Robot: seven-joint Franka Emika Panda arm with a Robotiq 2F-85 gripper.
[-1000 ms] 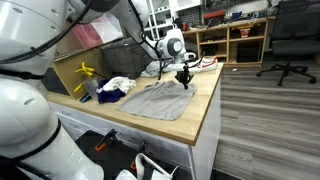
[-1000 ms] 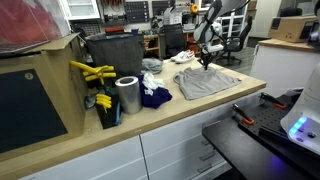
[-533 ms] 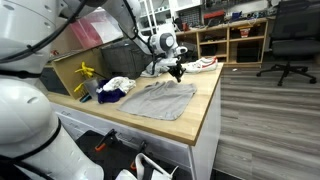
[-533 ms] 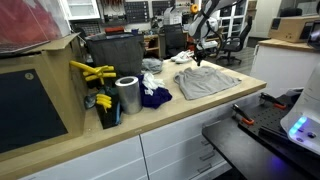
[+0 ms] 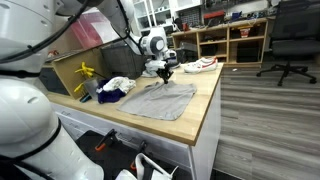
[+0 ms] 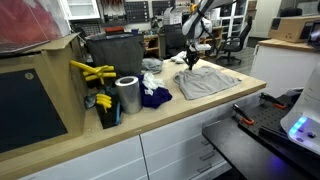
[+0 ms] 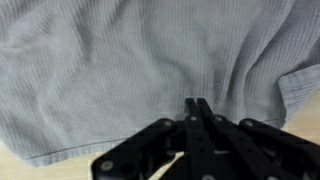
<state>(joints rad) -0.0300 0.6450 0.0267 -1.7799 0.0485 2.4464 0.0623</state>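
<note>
Lying beneath the closed jaws is grey cloth [image 7: 120, 70].

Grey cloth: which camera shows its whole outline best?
An exterior view: the grey cloth lies spread on the wooden counter, every edge visible, with the gripper over its far edge. In an exterior view the cloth is whole too, but smaller. The wrist view shows a ribbed part of the cloth, with some of its edge and the counter.
</note>
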